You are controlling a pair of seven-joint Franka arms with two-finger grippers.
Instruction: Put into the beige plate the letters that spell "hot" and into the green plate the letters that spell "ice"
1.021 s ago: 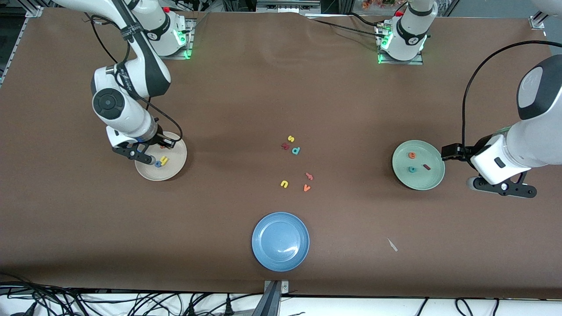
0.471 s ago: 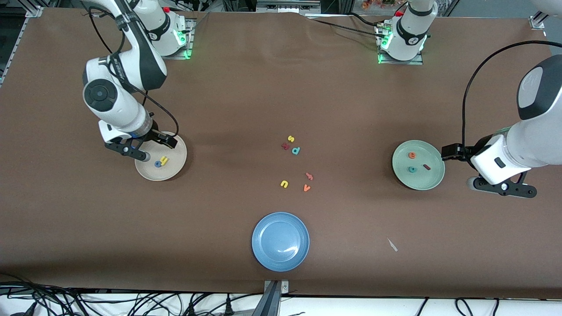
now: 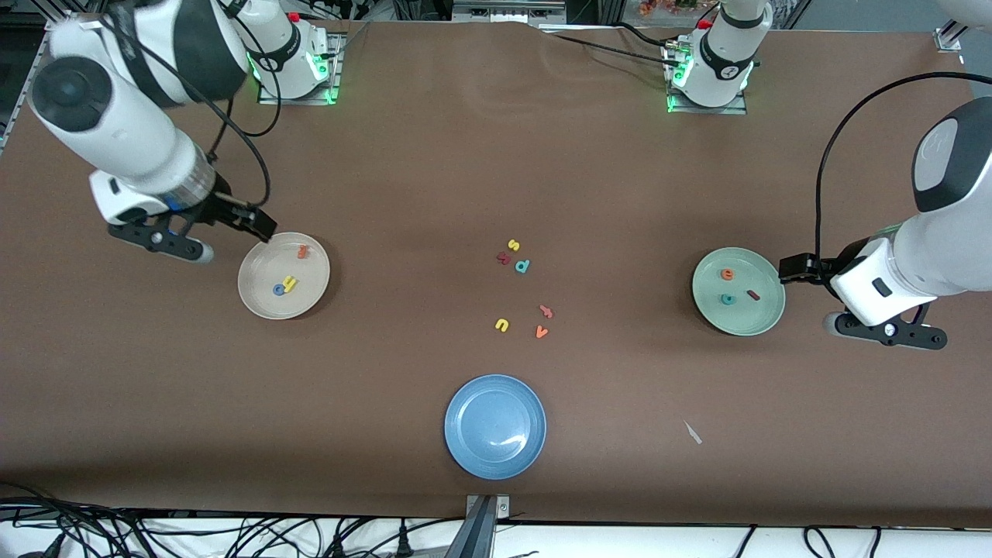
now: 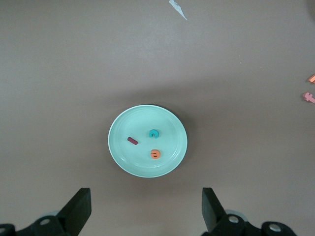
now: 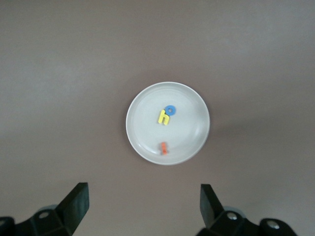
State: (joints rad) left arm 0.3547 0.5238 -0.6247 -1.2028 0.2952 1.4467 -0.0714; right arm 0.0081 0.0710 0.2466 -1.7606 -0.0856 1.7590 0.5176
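Note:
The beige plate (image 3: 263,298) (image 5: 189,115) holds the yellow h (image 3: 290,283) (image 5: 164,117), blue o (image 3: 278,290) (image 5: 170,109) and orange t (image 3: 302,251) (image 5: 164,147). My right gripper (image 3: 161,242) (image 5: 142,211) hangs open and empty, high over the table just off that plate's rim. In the green plate (image 3: 763,314) (image 4: 125,123) lie the orange e (image 3: 727,273) (image 4: 155,154), teal c (image 3: 727,299) (image 4: 154,132) and dark red i (image 3: 752,294) (image 4: 132,141). The left gripper (image 3: 887,332) (image 4: 146,211) waits open and empty beside the green plate.
A blue plate (image 3: 465,446) sits near the front edge. Loose letters lie mid-table: yellow s (image 3: 513,245), teal d (image 3: 522,266), yellow u (image 3: 501,325), orange v (image 3: 541,332) and two reddish ones. A white scrap (image 3: 692,432) lies nearer the camera than the green plate.
The right gripper opened, left the orange t in the beige plate, then rose and drew back off the plate toward the right arm's end. The left arm stayed still.

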